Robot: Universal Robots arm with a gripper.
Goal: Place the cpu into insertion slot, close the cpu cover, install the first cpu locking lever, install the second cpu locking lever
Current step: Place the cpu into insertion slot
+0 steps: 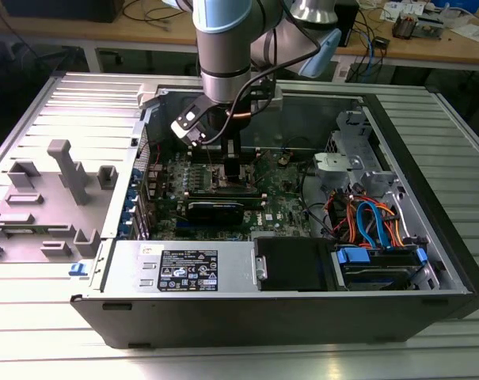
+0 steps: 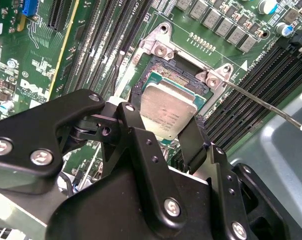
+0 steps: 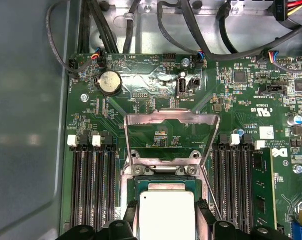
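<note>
My gripper (image 1: pixel 233 170) reaches down into the open computer case onto the green motherboard (image 1: pixel 283 202). In both wrist views its black fingers (image 2: pixel 133 125) sit against two opposite edges of the cpu (image 2: pixel 168 107), a silver-grey square chip. The gripper (image 2: pixel 164 122) holds the cpu slightly tilted, right over the insertion slot (image 2: pixel 173 72). The slot's dark rim and brown contacts show beyond the chip. The cpu cover (image 3: pixel 168 119), a silver frame with a square cut-out, stands open beyond the cpu (image 3: pixel 166 215). Two thin locking levers (image 2: pixel 260 100) (image 2: pixel 117 70) stick out, unlatched, on either side.
Long black memory slots (image 3: pixel 93 185) flank the socket on both sides. A black expansion card (image 1: pixel 215 210), the power supply (image 1: pixel 184 269) and coloured cables (image 1: pixel 366 218) lie nearer the case front. A grey fixture plate (image 1: pixel 57 182) sits outside at the exterior view's left.
</note>
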